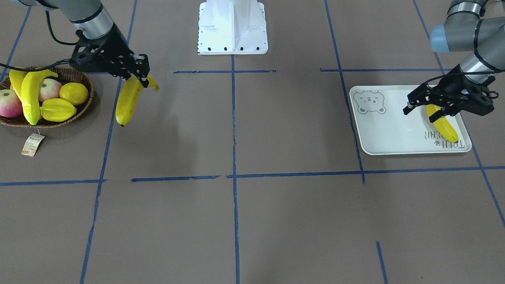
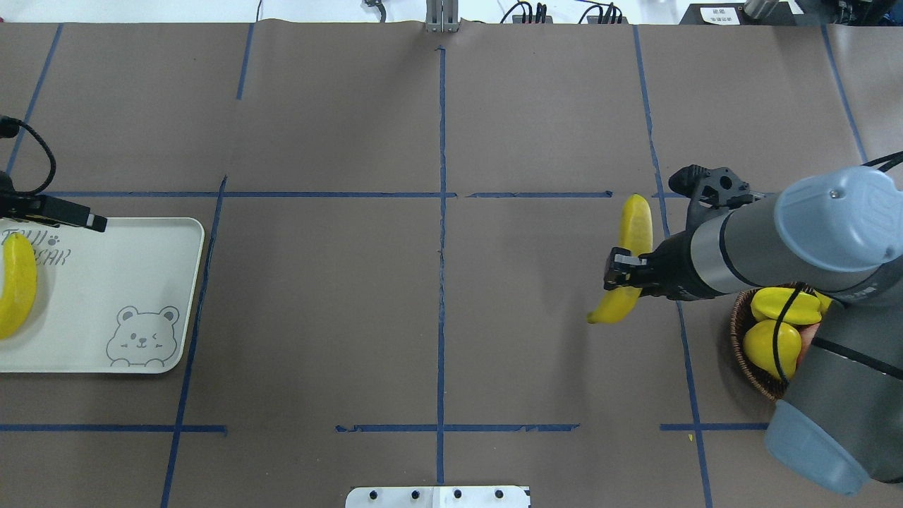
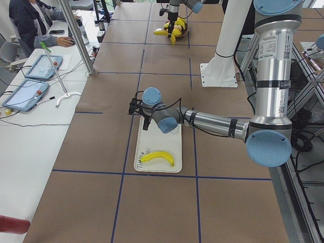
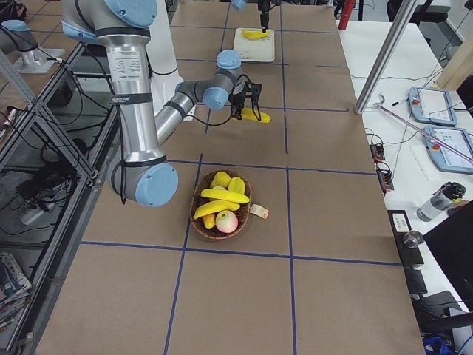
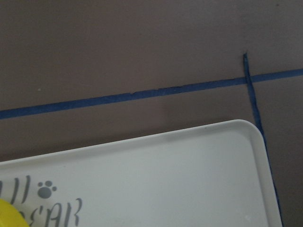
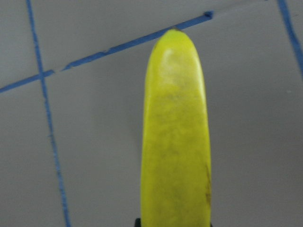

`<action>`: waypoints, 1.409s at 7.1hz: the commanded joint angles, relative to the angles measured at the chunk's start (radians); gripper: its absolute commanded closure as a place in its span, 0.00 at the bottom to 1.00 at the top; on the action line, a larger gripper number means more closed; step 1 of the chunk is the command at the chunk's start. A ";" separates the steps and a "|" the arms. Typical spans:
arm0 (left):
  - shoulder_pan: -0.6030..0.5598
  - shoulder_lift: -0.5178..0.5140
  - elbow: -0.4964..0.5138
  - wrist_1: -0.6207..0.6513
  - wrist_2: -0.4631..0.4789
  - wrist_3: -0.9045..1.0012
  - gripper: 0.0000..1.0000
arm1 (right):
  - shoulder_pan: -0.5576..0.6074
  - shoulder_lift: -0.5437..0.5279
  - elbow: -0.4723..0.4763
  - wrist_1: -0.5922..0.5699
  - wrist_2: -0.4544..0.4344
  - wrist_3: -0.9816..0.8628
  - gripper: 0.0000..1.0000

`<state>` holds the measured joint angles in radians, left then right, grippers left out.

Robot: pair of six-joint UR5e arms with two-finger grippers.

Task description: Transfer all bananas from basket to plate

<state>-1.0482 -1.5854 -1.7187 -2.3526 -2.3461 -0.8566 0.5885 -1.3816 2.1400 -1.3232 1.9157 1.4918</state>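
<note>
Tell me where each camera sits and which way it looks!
Front-facing: across the table, facing the robot; left gripper over the plate, right gripper clamping the carried banana.
Overhead: behind the robot, looking forward and down; right arm large.
Exterior left: table's left end, looking along it; left arm near.
Exterior right: table's right end; right arm near, basket in front.
Left wrist: looks down at the plate's corner; no fingers show.
Right wrist: looks down along the carried banana.
Shared: front-facing and overhead both show plate and carried banana.
</note>
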 commanded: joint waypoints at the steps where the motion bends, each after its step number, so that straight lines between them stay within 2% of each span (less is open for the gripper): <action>1: 0.077 -0.147 -0.001 -0.069 -0.030 -0.273 0.00 | -0.064 0.049 -0.133 0.381 -0.047 0.151 0.96; 2: 0.089 -0.213 -0.002 -0.068 -0.032 -0.341 0.00 | -0.093 0.050 -0.191 0.547 -0.049 0.151 0.96; 3: 0.105 -0.253 -0.010 -0.069 -0.048 -0.437 0.00 | -0.122 0.053 -0.233 0.653 -0.064 0.151 0.95; 4: 0.137 -0.305 -0.010 -0.071 -0.053 -0.535 0.00 | -0.175 0.074 -0.256 0.724 -0.145 0.174 0.95; 5: 0.208 -0.376 -0.006 -0.073 -0.052 -0.643 0.00 | -0.235 0.090 -0.262 0.746 -0.232 0.188 0.95; 7: 0.285 -0.445 -0.013 -0.071 -0.003 -0.737 0.00 | -0.298 0.189 -0.317 0.746 -0.326 0.197 0.95; 10: 0.426 -0.524 -0.016 -0.059 0.152 -0.872 0.00 | -0.308 0.211 -0.338 0.745 -0.337 0.197 0.94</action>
<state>-0.6817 -2.0789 -1.7352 -2.4189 -2.2530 -1.6810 0.2846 -1.1763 1.8072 -0.5790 1.5829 1.6886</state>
